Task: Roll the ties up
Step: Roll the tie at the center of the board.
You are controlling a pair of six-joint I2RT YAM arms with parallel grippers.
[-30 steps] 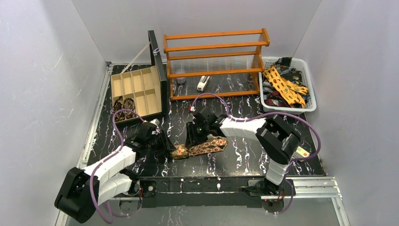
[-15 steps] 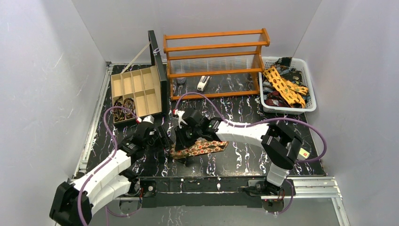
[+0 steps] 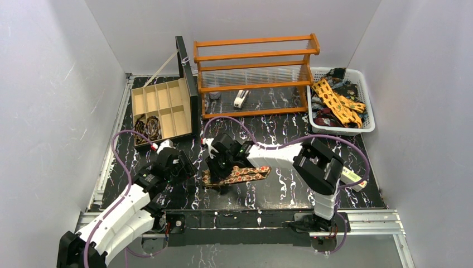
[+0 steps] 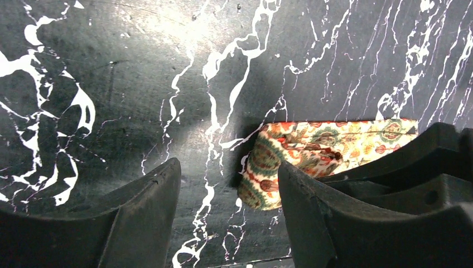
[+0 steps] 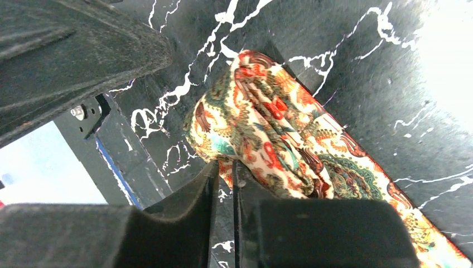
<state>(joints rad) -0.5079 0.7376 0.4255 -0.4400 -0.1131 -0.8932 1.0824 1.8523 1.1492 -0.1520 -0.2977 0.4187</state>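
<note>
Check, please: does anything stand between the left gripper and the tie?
Nothing visible does. The left gripper is open. The folded end of the tie lies just beyond it, with only bare table between. The right gripper appears shut on that end.

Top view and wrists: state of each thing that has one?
tie: flat on the table, one end bunched up.
left gripper: open, empty, beside that end.
right gripper: shut on the tie's bunched end.
box: lid open, coiled ties in near compartments.
basket: loose ties inside, unrolled.
</note>
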